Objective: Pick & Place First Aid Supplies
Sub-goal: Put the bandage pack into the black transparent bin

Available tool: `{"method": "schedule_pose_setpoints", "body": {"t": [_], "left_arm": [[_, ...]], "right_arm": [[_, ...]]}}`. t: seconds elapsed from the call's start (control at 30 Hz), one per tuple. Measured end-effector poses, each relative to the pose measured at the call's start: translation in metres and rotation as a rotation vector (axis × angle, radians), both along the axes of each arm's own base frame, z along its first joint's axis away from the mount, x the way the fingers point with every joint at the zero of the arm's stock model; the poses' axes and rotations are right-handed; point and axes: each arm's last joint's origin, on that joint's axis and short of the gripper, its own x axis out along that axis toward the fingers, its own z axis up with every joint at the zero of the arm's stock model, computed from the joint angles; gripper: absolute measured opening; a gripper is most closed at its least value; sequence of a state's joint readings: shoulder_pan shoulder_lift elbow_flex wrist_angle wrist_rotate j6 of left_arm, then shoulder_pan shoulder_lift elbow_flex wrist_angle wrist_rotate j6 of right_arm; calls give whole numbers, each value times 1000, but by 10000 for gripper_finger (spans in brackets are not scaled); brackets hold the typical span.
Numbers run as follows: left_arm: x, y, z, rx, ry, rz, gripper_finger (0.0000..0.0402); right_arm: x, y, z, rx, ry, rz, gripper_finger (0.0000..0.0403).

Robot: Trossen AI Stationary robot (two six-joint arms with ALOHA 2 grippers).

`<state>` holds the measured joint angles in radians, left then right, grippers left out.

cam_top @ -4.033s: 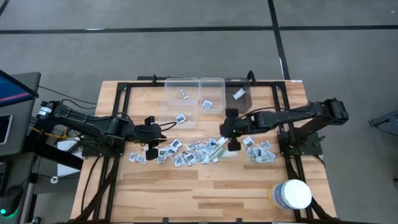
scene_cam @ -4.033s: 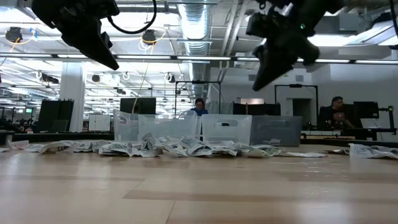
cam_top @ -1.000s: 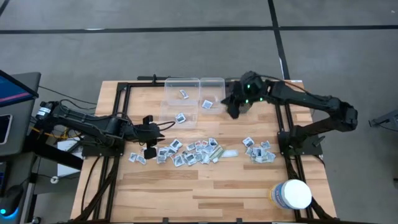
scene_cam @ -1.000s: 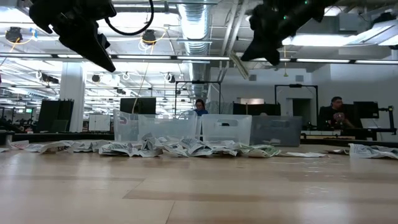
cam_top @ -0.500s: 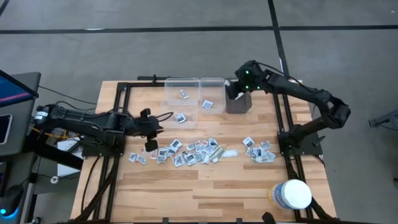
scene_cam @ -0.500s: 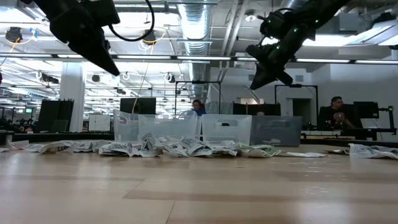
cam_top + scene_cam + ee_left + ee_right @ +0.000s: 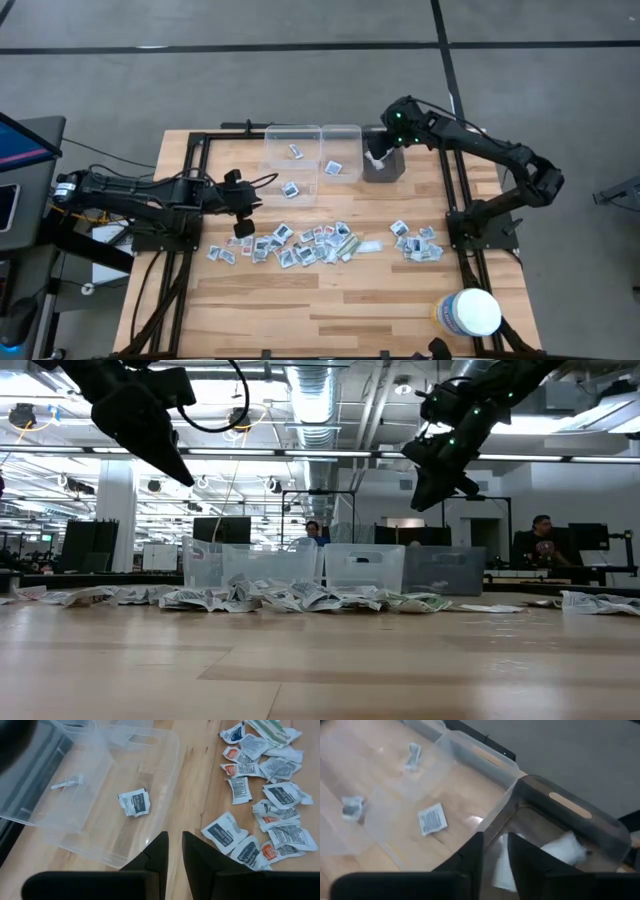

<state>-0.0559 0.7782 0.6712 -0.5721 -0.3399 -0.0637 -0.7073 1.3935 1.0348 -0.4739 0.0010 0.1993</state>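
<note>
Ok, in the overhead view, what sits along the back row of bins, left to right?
Large clear bin → smaller clear bin → dark bin, with the right gripper over it.

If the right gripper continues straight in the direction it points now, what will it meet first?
Probably the dark tinted bin: the right gripper hangs above its near wall, aimed into it, where white wrappers already lie. Depth is unclear, so it may touch the wall first.

small printed packets (image 7: 310,243) strewn mid-table - a few, seemingly, in bins
</note>
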Motion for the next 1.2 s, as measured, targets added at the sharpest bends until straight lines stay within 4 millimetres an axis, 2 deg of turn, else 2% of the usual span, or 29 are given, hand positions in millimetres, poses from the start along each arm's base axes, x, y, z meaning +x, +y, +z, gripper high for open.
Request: {"method": "schedule_pose_setpoints", "body": {"t": [0.1, 0.2, 0.37, 0.57, 0.73, 0.93, 1.07, 1.2], "left_arm": [[-1, 0, 1, -1, -9, 0, 56], [-3, 0, 2, -7, -19, -7, 56], [-2, -2, 2, -42, -14, -52, 56], [0, -7, 0, -91, 1, -123, 56], [0, -12, 0, -107, 3, -172, 56], [-1, -17, -1, -113, 10, -212, 56], [-1, -19, -1, -113, 11, -223, 56], [-1, -22, -1, -113, 12, -241, 56]], "right_arm": [[-1, 6, 3, -23, 25, 93, 109], [6, 22, 8, -55, 30, 255, 121], [23, 64, 7, -95, 100, 576, 124], [36, 119, -13, -60, 189, 818, 116], [37, 156, -31, -26, 236, 830, 112], [31, 189, -51, 54, 253, 846, 111], [27, 204, -64, 91, 249, 831, 111], [21, 210, -77, 96, 255, 813, 111]]}}
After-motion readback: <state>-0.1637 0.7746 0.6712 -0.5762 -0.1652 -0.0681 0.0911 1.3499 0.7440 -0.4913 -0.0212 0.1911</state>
